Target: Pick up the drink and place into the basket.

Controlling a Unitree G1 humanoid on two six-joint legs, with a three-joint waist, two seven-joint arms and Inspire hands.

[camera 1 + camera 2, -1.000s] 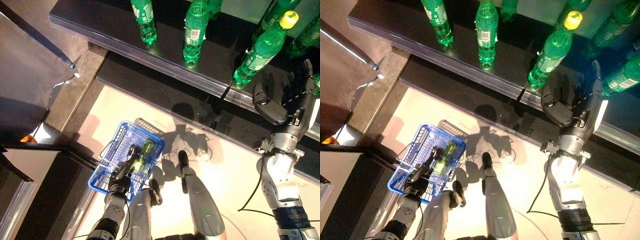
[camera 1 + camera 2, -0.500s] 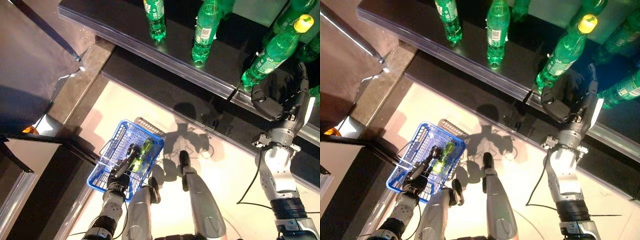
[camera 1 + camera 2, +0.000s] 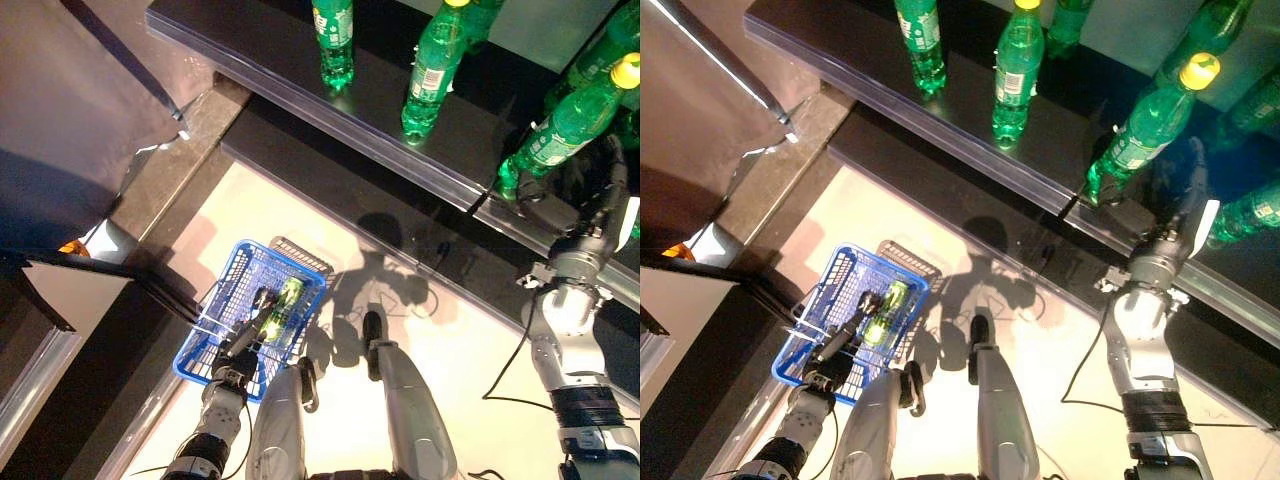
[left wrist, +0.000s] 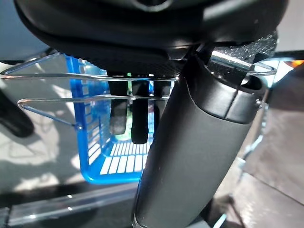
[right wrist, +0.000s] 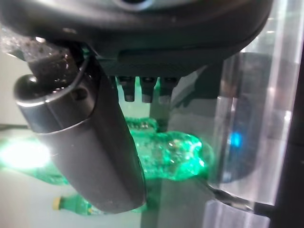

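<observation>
A pale cream glossy floor [image 3: 470,330] lies brightly lit below a long dark glass-edged shelf [image 3: 270,70] and a grey stone ledge [image 3: 190,140].

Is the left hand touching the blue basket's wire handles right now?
Touching. The left wrist view shows the left hand with fingers curled round the basket's wire handles.
</observation>
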